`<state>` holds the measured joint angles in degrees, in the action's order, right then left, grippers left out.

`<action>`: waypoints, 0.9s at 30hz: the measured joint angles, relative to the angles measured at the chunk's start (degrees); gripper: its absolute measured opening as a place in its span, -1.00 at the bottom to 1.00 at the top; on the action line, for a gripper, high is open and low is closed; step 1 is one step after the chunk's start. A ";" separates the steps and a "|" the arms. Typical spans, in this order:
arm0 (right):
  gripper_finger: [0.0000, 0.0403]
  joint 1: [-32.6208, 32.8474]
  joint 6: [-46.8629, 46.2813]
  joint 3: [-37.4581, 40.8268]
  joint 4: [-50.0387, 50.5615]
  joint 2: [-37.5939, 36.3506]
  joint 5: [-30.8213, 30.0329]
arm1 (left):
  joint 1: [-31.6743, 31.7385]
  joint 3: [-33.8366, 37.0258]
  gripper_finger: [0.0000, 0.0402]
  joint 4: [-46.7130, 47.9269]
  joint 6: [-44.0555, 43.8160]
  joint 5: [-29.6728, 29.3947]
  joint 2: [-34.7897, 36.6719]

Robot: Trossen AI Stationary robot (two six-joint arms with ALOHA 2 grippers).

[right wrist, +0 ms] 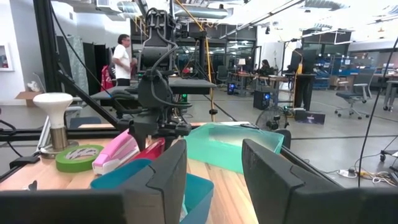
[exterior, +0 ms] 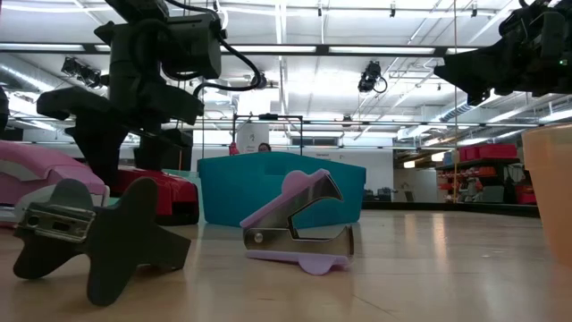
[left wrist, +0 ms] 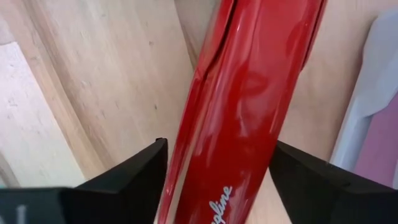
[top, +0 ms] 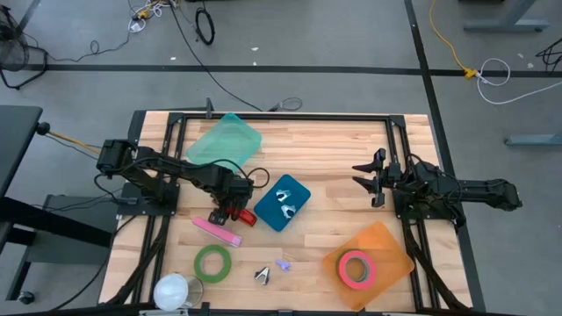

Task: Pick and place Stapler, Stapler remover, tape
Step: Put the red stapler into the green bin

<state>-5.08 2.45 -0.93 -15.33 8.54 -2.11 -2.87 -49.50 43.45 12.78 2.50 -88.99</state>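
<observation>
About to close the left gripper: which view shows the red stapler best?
The left wrist view: the red stapler fills it, lying between the left gripper fingers, which are open. The high view shows it small beside the blue tray; the low view only a low red edge; the right wrist view a sliver.

We see a red stapler [top: 242, 213], a pink stapler [top: 217, 230], a blue tray [top: 282, 202], green tape [top: 212, 262], pink tape [top: 356, 269] on an orange tray [top: 386, 241], and a purple staple remover [exterior: 299, 225].
</observation>
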 joint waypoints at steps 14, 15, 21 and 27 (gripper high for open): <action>-0.23 0.00 -0.01 0.00 0.00 0.00 0.00 | 0.02 0.00 0.03 -0.58 -1.66 0.35 0.06; -0.23 0.00 0.01 0.00 0.00 0.00 0.00 | 0.02 0.00 0.01 -0.58 -1.61 0.37 0.06; -0.23 0.00 0.00 0.00 0.00 0.00 0.00 | 0.00 0.00 -0.13 -0.50 -1.60 0.67 0.14; -0.23 0.00 -0.01 0.00 0.00 0.00 0.00 | 0.04 0.00 -0.19 -0.14 -2.12 4.42 0.58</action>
<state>-5.08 2.44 -0.93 -15.33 8.54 -2.11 -2.83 -49.50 43.31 10.66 6.92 -88.41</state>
